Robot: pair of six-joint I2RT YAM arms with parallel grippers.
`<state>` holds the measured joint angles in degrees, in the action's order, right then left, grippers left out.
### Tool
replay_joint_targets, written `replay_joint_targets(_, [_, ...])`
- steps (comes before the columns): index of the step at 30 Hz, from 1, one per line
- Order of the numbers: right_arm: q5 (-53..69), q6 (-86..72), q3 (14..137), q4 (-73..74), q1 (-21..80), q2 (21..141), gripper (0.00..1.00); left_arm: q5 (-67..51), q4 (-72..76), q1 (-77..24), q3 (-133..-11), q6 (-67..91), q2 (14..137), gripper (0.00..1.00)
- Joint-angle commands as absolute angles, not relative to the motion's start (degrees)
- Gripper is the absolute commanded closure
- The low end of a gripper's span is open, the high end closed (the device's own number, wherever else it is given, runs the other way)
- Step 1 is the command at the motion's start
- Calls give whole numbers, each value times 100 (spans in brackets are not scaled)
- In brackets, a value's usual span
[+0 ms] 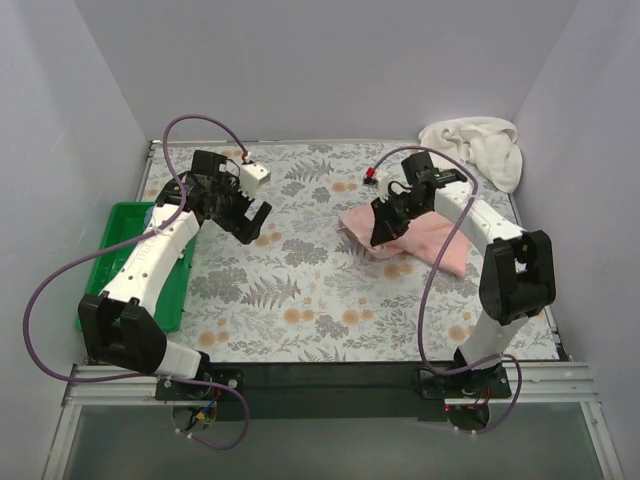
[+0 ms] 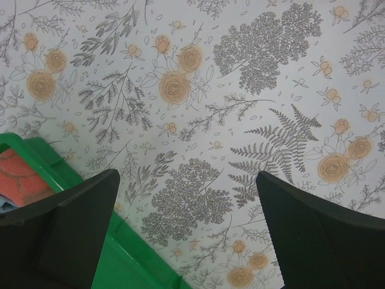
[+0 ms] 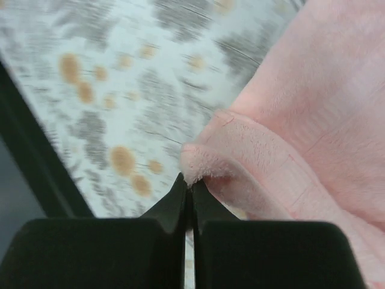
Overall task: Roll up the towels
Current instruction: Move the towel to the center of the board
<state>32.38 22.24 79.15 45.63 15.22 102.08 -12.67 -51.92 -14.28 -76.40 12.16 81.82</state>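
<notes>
- Pink towel (image 3: pixel 301 108): soft, fuzzy terry cloth.
- Cream towel (image 1: pixel 480 145): seemingly terry too.
- Green tray (image 2: pixel 129 259): glossy, smooth plastic.
- Counter (image 2: pixel 240 90): matt floral print.

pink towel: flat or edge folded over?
Edge folded over. In the right wrist view the pink towel curls back at its edge, pinched by the shut fingers of the right gripper.

The floral table (image 1: pixel 300 290) carries a pink towel (image 1: pixel 445 250), white towel (image 1: pixel 485 145), green tray (image 1: pixel 125 213).
</notes>
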Motion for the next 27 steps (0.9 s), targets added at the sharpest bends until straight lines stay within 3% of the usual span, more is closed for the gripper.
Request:
replay_joint_targets(1, [5079,2242,7770,4746,1889,9554,99,-1731,-5106,-1441,-7673,1002,7989,7])
replay_joint_targets(3, [5098,2232,7481,4781,1925,9458,97,-1976,-5141,-1441,-7638,819,8033,7])
replay_joint_targets(4, [5072,2372,7332,4912,1925,9370,88,-2047,-5159,-1441,-7620,739,8077,6])
replay_joint_targets(5, [5106,2538,7078,5070,1951,9343,70,-2091,-5150,-1450,-7568,669,8095,7])
replay_joint_targets(6, [5115,2714,6971,5280,1951,9317,37,-2153,-5133,-1441,-7498,529,8121,6])
replay_joint_targets(7, [5028,2872,6874,5439,1951,9273,33,-2293,-5124,-1441,-7445,423,8156,6])
replay_joint_targets(10, [4616,3252,6759,5871,1855,9054,32,-2609,-5106,-1441,-7322,273,8252,6])
replay_joint_targets(12, [4553,3313,6846,5906,1583,8817,36,-2864,-5115,-1450,-7251,159,8305,7])
replay_joint_targets(18, [3395,2604,6909,5564,1459,8753,43,-4166,-4809,-1713,-6637,-518,8156,20])
replay_joint_targets(27, [1829,2874,6092,5432,1283,8807,36,-3920,-4220,-2944,-6539,-264,8955,23])
